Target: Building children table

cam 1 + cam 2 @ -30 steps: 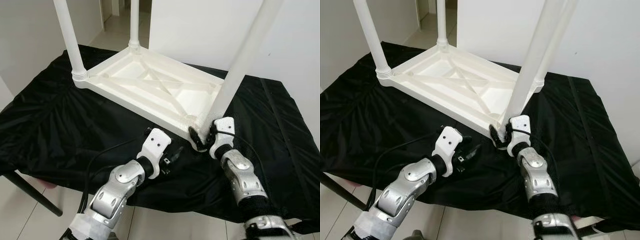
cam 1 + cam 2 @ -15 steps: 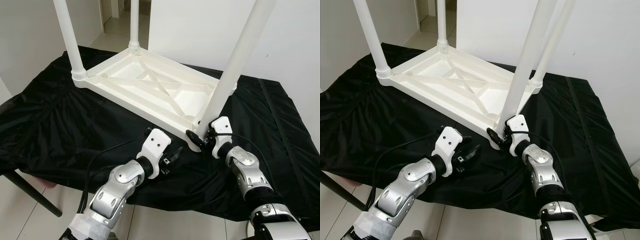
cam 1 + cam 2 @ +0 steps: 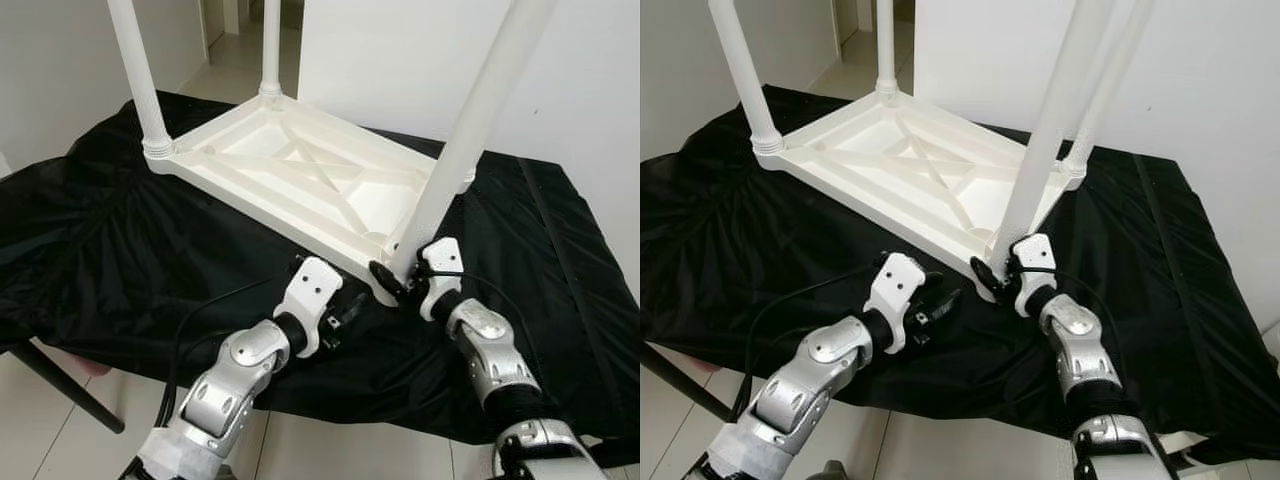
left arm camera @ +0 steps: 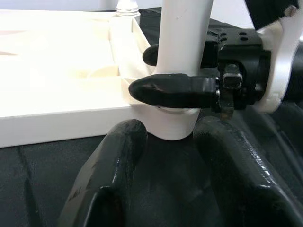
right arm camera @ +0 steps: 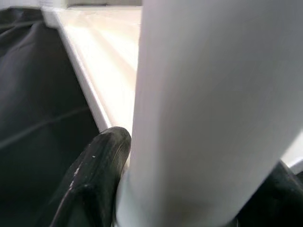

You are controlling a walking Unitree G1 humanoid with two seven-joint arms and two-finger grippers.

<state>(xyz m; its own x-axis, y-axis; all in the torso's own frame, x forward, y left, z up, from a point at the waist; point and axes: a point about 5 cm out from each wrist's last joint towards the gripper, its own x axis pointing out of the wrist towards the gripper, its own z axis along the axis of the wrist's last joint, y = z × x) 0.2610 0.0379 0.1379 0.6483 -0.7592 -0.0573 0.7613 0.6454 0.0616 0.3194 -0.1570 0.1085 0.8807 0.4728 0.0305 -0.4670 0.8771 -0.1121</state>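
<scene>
The white plastic children's table (image 3: 300, 180) lies upside down mid-frame on the black-draped worktop (image 3: 120, 250), four legs standing; the right tool (image 3: 398, 281) is clamped round the near white tubular leg (image 3: 455, 160), probably seating it, while the left tool (image 3: 345, 308) waits open, empty, lower centre

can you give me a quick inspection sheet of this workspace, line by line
surface: table draped in a wrinkled black cloth.
job's things: white children's table top lies upside down on the cloth; four white legs stand up from its corners, the near right leg tilted.
clutter: nothing seen.
grippers: right gripper has its fingers closed around the base of the near right leg; left gripper hovers over the cloth beside that corner, fingers open, holding nothing.
cables: a black cable loops along the left arm; another runs by the right wrist.
surroundings: white walls, pale tiled floor, a doorway behind.
</scene>
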